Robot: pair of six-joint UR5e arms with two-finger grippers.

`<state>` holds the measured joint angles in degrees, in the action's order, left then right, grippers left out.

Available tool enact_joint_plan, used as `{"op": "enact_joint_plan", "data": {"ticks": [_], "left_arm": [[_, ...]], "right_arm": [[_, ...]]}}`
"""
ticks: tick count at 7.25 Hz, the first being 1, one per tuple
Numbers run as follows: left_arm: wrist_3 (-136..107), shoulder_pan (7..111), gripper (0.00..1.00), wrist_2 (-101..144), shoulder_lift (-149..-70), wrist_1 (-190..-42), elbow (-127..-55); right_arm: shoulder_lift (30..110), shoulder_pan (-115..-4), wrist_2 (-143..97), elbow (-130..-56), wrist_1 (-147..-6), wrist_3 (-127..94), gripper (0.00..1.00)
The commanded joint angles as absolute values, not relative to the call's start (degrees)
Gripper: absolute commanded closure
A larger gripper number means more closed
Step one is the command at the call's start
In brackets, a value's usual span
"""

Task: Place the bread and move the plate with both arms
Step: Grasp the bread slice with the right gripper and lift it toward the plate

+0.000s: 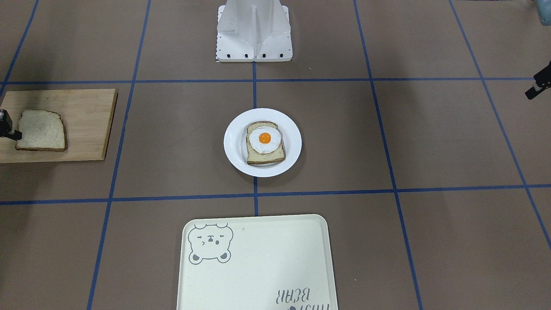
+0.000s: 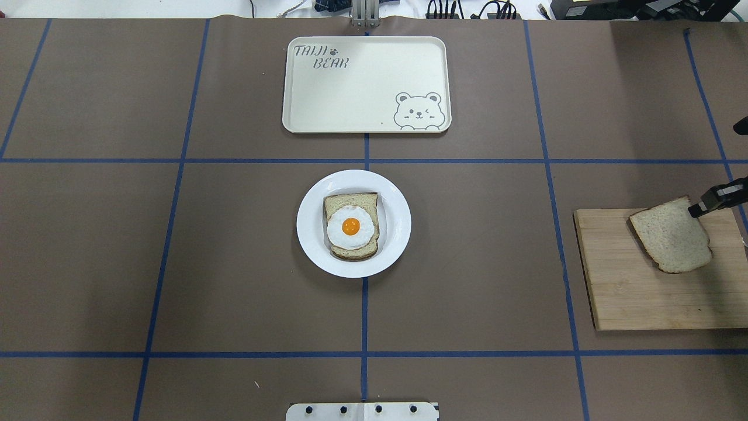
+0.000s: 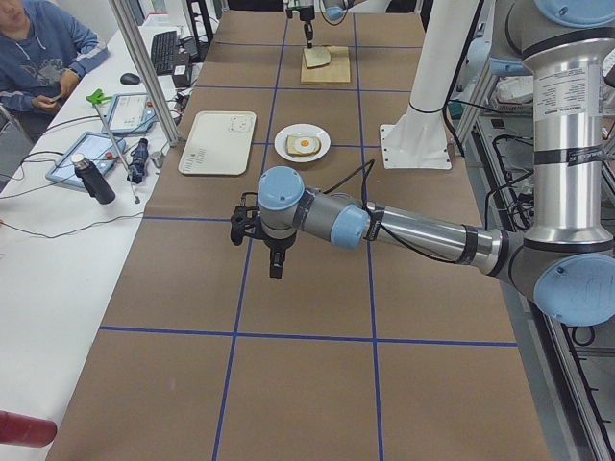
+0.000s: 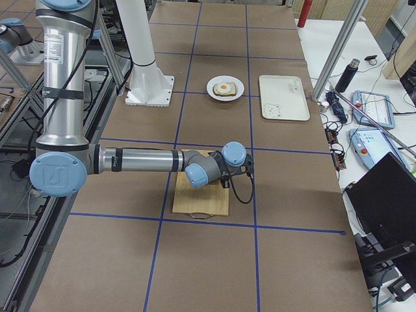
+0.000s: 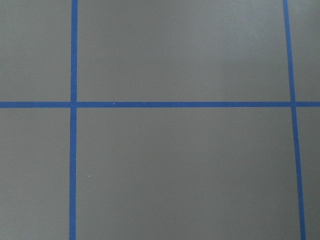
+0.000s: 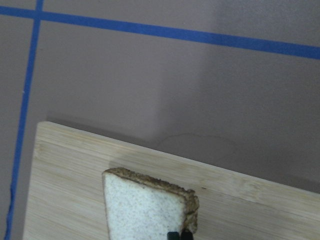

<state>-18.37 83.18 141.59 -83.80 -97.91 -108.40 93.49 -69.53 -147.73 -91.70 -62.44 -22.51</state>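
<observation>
The plain bread [image 2: 671, 235] is over the wooden cutting board [image 2: 631, 292] at the table's right end. It also shows in the front view [image 1: 41, 131] and the right wrist view [image 6: 145, 210]. My right gripper [image 2: 698, 209] is shut on the slice's crust edge, and its fingertips [image 6: 173, 234] sit close together at the crust. I cannot tell if the slice is clear of the board. The white plate [image 2: 310, 225] stands at the table's centre and holds a bread slice with a fried egg [image 2: 350, 226]. My left gripper [image 1: 533, 90] hangs over bare table far to the left, and its jaws are wide open.
A cream tray with a bear drawing [image 2: 365, 88] lies beyond the plate at the far side of the table. The robot's white base [image 1: 254, 34] stands on the near side. Blue tape lines grid the brown table. An operator sits beside the table in the exterior left view [image 3: 43, 58].
</observation>
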Motion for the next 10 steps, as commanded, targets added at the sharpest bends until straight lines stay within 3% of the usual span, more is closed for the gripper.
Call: {"op": "enact_joint_plan", "data": {"ticks": [1,4,8,10], "left_arm": [[-18.37,83.14,0.02,141.59,-83.85,-97.91,-108.11],[-18.37,83.06,0.02,141.59,-84.02,-98.17,-106.97],[-17.67,83.06,0.02,141.77,-84.55,-98.26,-105.56],[-18.10,83.14,0.02,141.94,-84.46,-98.17,-106.17]], "right_arm": [[88.62,-69.79,-151.68,-93.51,-62.58,-33.79,1.00],[76.86,-65.77,-153.90,-93.78,-62.14,-54.07,1.00],[59.97,-49.53,-144.54,-92.90,-62.14,-71.51,1.00],[51.72,-42.48,-135.83,-89.15,-61.96,-77.93,1.00]]}}
